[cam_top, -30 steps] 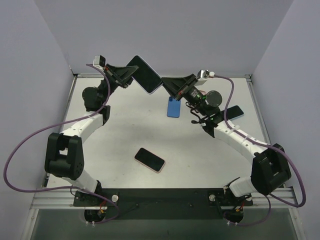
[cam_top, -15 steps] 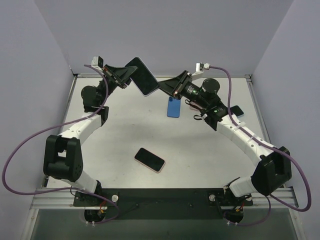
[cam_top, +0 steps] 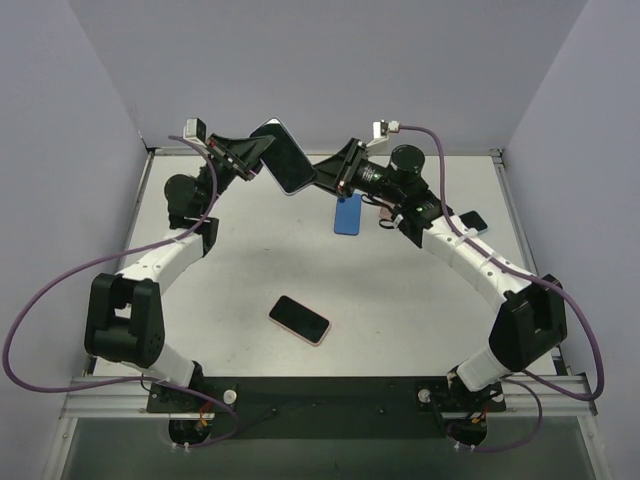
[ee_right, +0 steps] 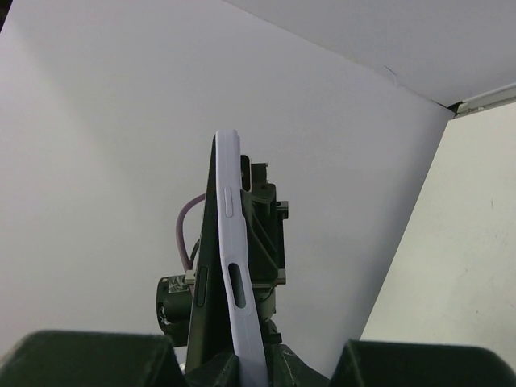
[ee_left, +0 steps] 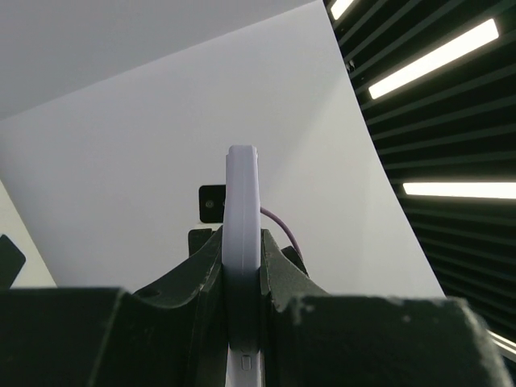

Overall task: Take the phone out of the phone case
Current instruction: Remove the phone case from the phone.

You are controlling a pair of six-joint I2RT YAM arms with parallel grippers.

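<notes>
A phone in a lavender case point(cam_top: 283, 157) is held in the air over the back of the table, between both arms. My left gripper point(cam_top: 258, 152) is shut on its upper left end. In the left wrist view the case edge point(ee_left: 242, 210) stands upright, clamped between my left gripper's point(ee_left: 242, 322) fingers. My right gripper point(cam_top: 322, 178) is shut on the lower right corner. In the right wrist view the lavender case point(ee_right: 230, 234) bows away from the dark phone edge point(ee_right: 203, 278), above my right gripper point(ee_right: 242, 367).
A blue phone-shaped item point(cam_top: 348, 213) lies on the table below the held phone. A dark phone with a pink rim point(cam_top: 300, 319) lies in the middle front. Another dark phone point(cam_top: 472, 222) lies at the right, partly behind the right arm. Grey walls close in the back and sides.
The right arm has swung left and down, its wrist turning. The held phone has shifted slightly left and tilted. The left gripper has kept its hold.
</notes>
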